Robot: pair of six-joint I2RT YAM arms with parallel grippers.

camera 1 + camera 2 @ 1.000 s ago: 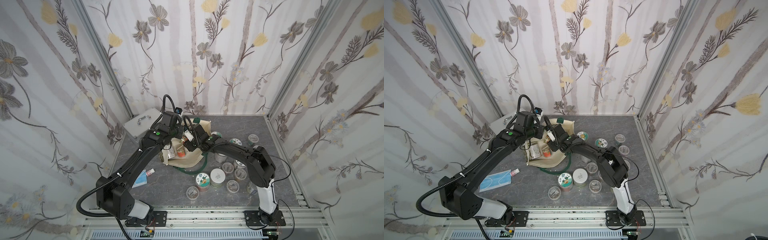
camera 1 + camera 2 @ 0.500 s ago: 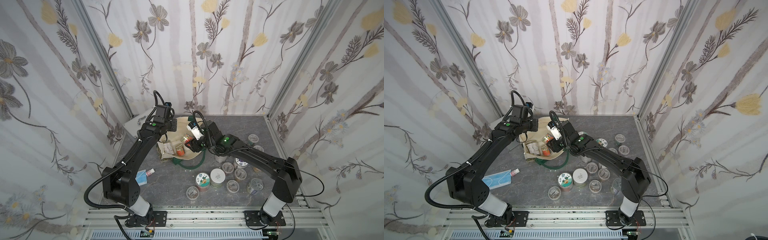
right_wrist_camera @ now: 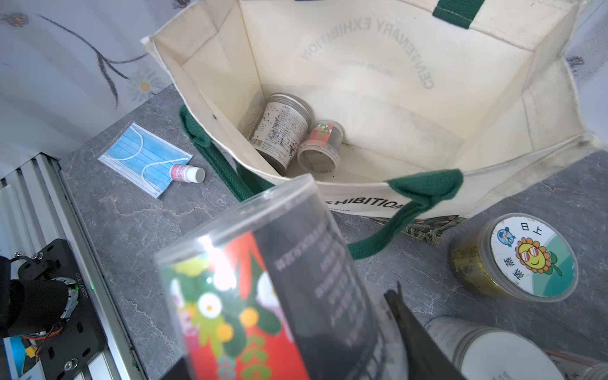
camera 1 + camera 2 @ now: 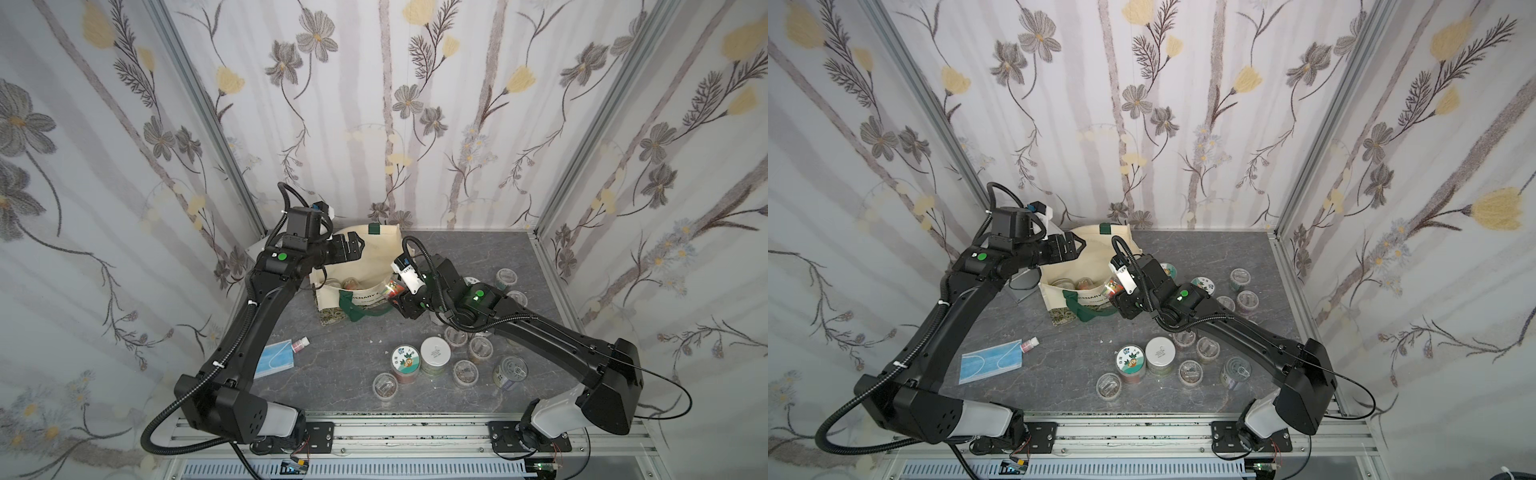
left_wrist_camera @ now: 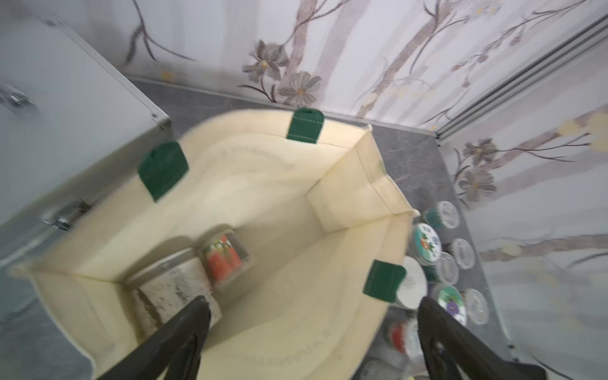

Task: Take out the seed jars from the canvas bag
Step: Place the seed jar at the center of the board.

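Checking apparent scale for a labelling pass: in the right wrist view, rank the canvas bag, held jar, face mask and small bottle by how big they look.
1. canvas bag
2. held jar, inflated by nearness to the camera
3. face mask
4. small bottle

The left gripper (image 4: 358, 244) hangs over the canvas bag (image 4: 376, 249); the right gripper (image 4: 395, 296) holds a red seed jar (image 4: 389, 286) at its rim
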